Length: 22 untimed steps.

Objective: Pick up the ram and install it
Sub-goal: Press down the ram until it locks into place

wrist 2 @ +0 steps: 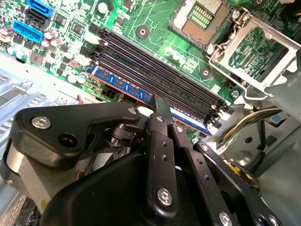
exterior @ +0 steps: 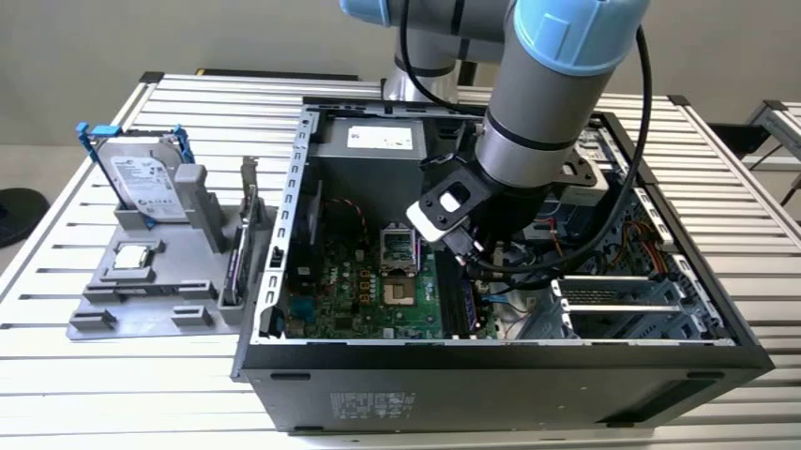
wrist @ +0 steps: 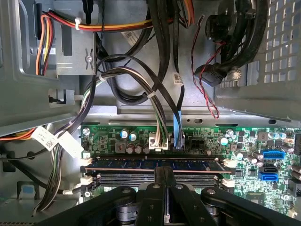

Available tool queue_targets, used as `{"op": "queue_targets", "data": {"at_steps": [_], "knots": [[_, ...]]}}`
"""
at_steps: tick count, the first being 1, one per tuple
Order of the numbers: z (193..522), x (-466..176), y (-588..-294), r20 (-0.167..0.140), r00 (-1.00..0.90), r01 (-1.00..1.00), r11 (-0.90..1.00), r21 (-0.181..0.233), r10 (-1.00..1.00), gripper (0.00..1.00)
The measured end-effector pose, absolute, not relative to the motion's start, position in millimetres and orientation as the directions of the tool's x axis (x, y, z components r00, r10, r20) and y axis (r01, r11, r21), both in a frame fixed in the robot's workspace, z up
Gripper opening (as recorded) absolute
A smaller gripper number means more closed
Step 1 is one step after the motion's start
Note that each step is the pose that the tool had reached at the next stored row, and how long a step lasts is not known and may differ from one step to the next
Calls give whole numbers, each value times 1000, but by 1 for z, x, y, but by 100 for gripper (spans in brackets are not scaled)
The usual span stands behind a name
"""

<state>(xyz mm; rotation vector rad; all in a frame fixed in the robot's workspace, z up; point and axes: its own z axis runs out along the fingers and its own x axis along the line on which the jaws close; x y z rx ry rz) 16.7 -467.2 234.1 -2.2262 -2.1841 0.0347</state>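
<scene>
The ram [wrist 2: 123, 85] is a blue stick standing in the outermost of the long black motherboard slots, also seen as the ram [wrist: 136, 164] with white latches at both ends. In the exterior view the ram [exterior: 468, 302] lies low inside the open computer case. My gripper [wrist 2: 162, 107] reaches down into the case, its fingers shut together. Its tips rest at the middle of the stick's upper edge, gripper [wrist: 165, 172]. Nothing is clamped between the fingers. In the exterior view the arm hides most of the gripper [exterior: 481, 262].
The computer case [exterior: 501, 361] walls surround the arm. The CPU socket [exterior: 398, 246] and several empty black slots [wrist 2: 155, 66] lie beside the ram. Cable bundles [wrist: 155, 80] hang close by. A grey fixture [exterior: 150, 300] at the exterior view's left holds a hard drive [exterior: 144, 183] and an upright card [exterior: 247, 230].
</scene>
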Motion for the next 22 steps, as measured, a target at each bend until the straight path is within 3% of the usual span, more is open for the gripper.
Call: {"op": "queue_targets", "data": {"at_steps": [22], "knots": [[218, 17, -467, 1, 19, 999, -19, -32, 1000, 0]]}}
